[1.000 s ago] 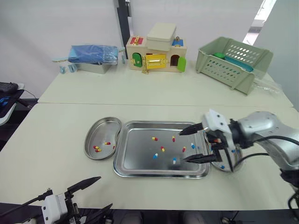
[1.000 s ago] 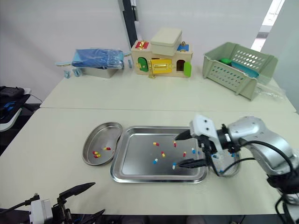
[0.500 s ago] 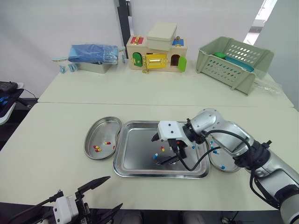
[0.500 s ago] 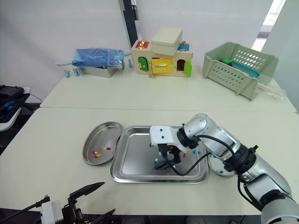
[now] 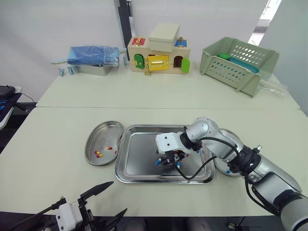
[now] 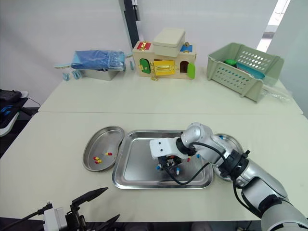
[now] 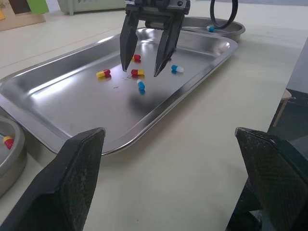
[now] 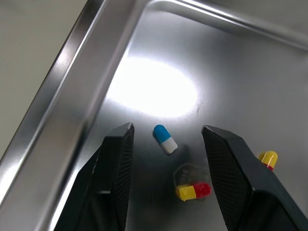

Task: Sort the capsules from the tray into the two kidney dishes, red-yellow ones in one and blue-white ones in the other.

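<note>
Right end effector [image 7: 141, 70] is parked over the tray [image 5: 139, 147] in the middle of the head view, pointing down at it with its fingers spread and nothing pinched. A blue-white capsule [image 8: 165, 139] is lying flat on the tray floor right in the gap between the two fingertips, near the tray's lower rim. A red-yellow capsule [image 8: 194, 190] sits just beside it and another red-yellow one [image 8: 267, 159] is a bit further off. There's also a second blue-white capsule [image 7: 177, 69] loose on the tray nearby. The kidney dish [image 5: 95, 138] touching the tray's left edge already has a few red-yellow capsules [image 5: 99, 154] in it. The other kidney dish [image 7: 228, 32], on the tray's right side, has a blue-white one [image 7: 210, 29] in it as far as I can make out. Left end effector [image 5: 117, 197] is down at the bottom left of the frame, hanging off the near edge of the table [image 5: 48, 139], wide open and holding nothing.
</note>
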You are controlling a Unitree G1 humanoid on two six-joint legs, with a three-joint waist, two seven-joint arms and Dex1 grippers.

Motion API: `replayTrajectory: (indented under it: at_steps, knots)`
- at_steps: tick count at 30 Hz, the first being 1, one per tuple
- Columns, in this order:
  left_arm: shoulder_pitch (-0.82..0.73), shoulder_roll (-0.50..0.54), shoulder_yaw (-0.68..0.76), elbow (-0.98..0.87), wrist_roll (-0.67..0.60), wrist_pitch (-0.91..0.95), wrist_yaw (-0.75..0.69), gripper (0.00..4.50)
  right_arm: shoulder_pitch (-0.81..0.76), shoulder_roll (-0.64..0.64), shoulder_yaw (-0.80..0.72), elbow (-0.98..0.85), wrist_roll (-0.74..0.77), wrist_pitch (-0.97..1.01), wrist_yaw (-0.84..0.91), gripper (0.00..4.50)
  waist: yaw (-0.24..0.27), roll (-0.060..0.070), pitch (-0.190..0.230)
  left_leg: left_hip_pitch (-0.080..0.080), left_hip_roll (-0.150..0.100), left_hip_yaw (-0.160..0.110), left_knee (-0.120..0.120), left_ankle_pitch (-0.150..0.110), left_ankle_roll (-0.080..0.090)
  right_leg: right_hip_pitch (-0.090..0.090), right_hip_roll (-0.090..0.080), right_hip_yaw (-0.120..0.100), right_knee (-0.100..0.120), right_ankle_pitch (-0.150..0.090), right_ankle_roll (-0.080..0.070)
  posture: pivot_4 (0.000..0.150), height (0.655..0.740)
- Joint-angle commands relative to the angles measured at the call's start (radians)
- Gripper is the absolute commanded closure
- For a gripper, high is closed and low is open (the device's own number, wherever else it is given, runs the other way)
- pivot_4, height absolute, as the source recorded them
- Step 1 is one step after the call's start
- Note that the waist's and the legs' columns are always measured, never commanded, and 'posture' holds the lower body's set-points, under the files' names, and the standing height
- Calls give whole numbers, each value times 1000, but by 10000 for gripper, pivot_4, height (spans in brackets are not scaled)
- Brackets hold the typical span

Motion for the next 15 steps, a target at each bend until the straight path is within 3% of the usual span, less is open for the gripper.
replayTrajectory:
  at_steps: [1, 15]
  knots:
    - [21, 11, -2, -38, -8, -15, 7, 0, -3, 15, -1, 11, -28, -19, 10, 20407, 0, 0, 0, 0, 0, 0, 0, 0, 0, 0, 0, 0, 0, 0, 0, 1500, 7400]
    - [22, 23, 1, -37, -5, -10, 21, 0, 25, 54, 8, 64, -87, -22, 28, 20407, -3, 0, 0, 0, 0, 0, 0, 0, 0, 0, 0, 0, 0, 0, 0, 1500, 7400]
